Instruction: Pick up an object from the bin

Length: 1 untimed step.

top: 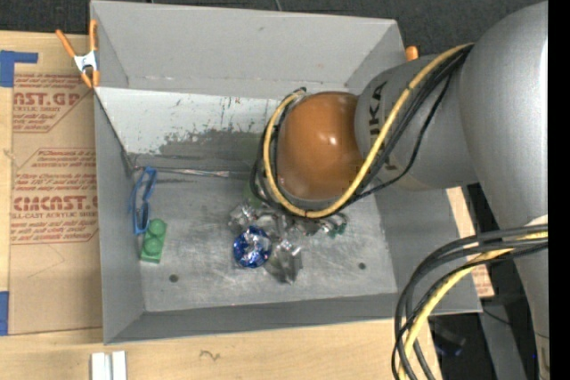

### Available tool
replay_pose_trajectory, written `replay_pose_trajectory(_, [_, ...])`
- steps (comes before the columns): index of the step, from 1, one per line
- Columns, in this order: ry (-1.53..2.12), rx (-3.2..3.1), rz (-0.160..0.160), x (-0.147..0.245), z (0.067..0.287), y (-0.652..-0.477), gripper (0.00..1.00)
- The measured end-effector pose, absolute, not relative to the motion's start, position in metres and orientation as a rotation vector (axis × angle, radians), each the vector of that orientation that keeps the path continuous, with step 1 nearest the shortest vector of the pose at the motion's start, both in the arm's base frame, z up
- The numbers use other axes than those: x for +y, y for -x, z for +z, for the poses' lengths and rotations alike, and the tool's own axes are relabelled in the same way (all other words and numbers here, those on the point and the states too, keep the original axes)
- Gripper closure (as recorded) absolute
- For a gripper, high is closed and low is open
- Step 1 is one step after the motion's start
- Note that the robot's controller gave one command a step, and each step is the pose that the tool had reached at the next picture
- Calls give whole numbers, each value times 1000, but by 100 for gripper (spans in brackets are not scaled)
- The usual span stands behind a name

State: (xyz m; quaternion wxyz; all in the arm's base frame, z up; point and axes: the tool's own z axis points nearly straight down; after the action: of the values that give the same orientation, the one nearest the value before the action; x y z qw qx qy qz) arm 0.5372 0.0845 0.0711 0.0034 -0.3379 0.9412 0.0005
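black letters ending "ka" showed on the grey arm [445,138], part covered by cables [372,157]. under its glossy orange dome [316,147] the gripper [283,246] sat low at mid-floor of the bin [223,84], just beside a crinkled blue foil ball [251,247]; spread or pinching, i could not tell. a knobbed green block [153,240] lay well left.

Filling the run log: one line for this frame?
gripper: down at bin middle | nearest: blue shiny ball | apart, left: green block

The bin [205,84] is grey, the block [152,241] green, the frame [142,198] blue, the wrapper [251,248] blue and silver.
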Motion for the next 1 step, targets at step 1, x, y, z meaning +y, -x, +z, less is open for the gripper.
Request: replay_pose_trajectory(1, [1353, 2829, -2, 98, 71, -536, 0])
